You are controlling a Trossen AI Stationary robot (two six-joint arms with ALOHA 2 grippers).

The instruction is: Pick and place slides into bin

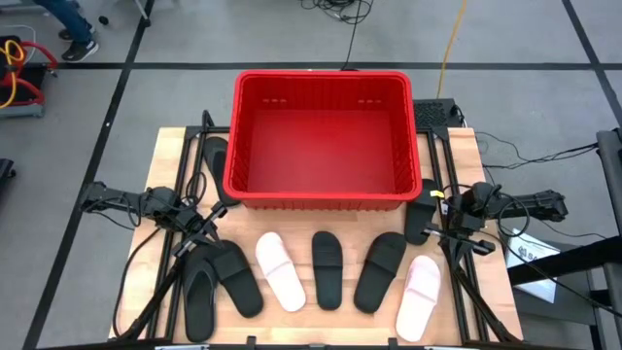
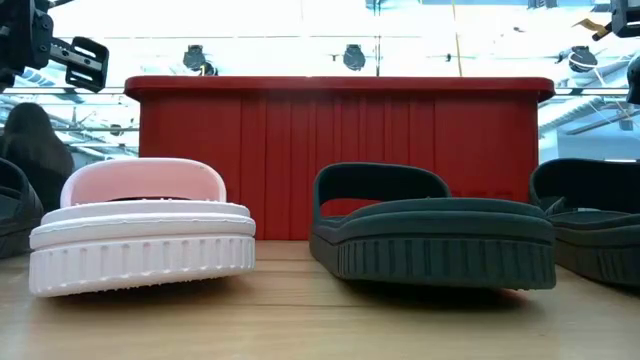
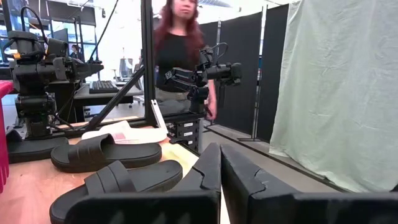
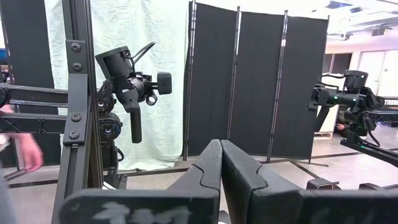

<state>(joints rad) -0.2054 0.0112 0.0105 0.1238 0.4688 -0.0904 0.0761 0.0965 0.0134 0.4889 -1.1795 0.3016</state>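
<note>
The red bin (image 1: 321, 141) stands at the table's far middle with nothing in it. Several slides lie in a row along the near edge: a black flip-flop (image 1: 199, 301), black slides (image 1: 236, 279) (image 1: 327, 269) (image 1: 380, 272) and two pale pink ones (image 1: 280, 272) (image 1: 419, 297). One more black slide (image 1: 216, 160) lies left of the bin and another (image 1: 425, 209) right of it. My left gripper (image 1: 214, 220) is shut, off the bin's near left corner, pointing level. My right gripper (image 1: 437, 207) is shut, off the bin's near right corner over the right frame rail.
Dark frame rails and cables run along both side edges of the table (image 1: 165, 146). A person (image 3: 180, 50) stands beyond the table in the left wrist view, and a hand (image 4: 25, 149) shows at the edge of the right wrist view. The low view shows a pink slide (image 2: 140, 230) and a black one (image 2: 430, 230) before the bin (image 2: 340, 150).
</note>
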